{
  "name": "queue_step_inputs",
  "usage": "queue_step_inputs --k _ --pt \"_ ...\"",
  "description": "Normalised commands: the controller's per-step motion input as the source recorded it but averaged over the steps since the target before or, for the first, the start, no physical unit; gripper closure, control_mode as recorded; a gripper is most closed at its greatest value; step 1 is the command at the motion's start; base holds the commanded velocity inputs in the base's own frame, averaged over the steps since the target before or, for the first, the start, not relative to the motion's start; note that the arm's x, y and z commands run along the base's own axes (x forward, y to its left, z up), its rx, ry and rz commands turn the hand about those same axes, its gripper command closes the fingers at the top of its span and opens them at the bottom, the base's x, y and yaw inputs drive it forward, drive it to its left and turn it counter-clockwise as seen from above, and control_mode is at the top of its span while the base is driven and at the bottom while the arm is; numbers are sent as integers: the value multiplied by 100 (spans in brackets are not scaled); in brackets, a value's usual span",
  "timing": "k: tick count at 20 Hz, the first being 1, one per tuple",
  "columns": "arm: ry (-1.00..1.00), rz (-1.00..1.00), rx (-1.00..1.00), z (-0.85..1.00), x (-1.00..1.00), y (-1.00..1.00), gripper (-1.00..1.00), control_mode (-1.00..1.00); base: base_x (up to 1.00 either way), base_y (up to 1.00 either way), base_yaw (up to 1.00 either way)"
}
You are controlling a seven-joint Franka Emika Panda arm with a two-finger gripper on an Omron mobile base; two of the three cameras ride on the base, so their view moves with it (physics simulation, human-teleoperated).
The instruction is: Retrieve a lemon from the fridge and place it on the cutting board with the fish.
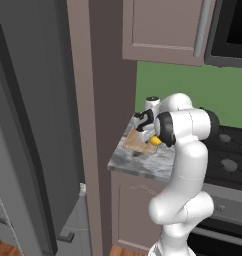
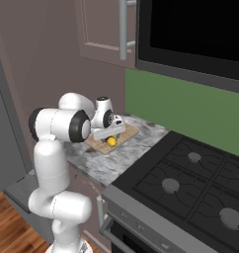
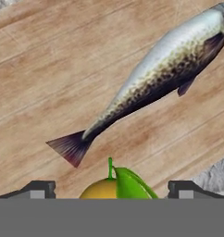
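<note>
The lemon (image 3: 104,189), yellow with a green leaf, lies on the tan wooden cutting board (image 3: 49,78) just below the tail of a silver, speckled fish (image 3: 155,78). My gripper (image 3: 111,190) hovers right over the lemon, open, its two fingertips (image 3: 37,190) standing wide on either side of the fruit and apart from it. From the base views the lemon (image 1: 155,141) (image 2: 112,142) rests at the board's (image 1: 137,145) (image 2: 127,134) near edge under the gripper (image 1: 144,122) (image 2: 116,124). The grey fridge (image 1: 23,125) stands at the left.
The board lies on a narrow grey marbled counter (image 1: 143,162) (image 2: 99,165) between a tall brown panel and a black gas stove (image 2: 190,183). Wall cabinets (image 1: 163,27) and a dark microwave (image 2: 190,29) hang above.
</note>
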Motion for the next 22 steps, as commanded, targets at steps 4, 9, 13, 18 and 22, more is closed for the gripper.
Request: queue_step_inputs --k 4,9,13,18,22 --pt "0 0 0 0 2 0 -100 -100 0 0 0" --pt "0 0 0 5 0 0 -100 -100 0 0 0" --pt "0 0 0 33 0 0 -100 -100 0 0 0" --pt "-1 0 -2 48 -1 3 -100 -100 0 0 0" --pt "-10 -1 0 16 -35 0 -100 -100 0 0 0"
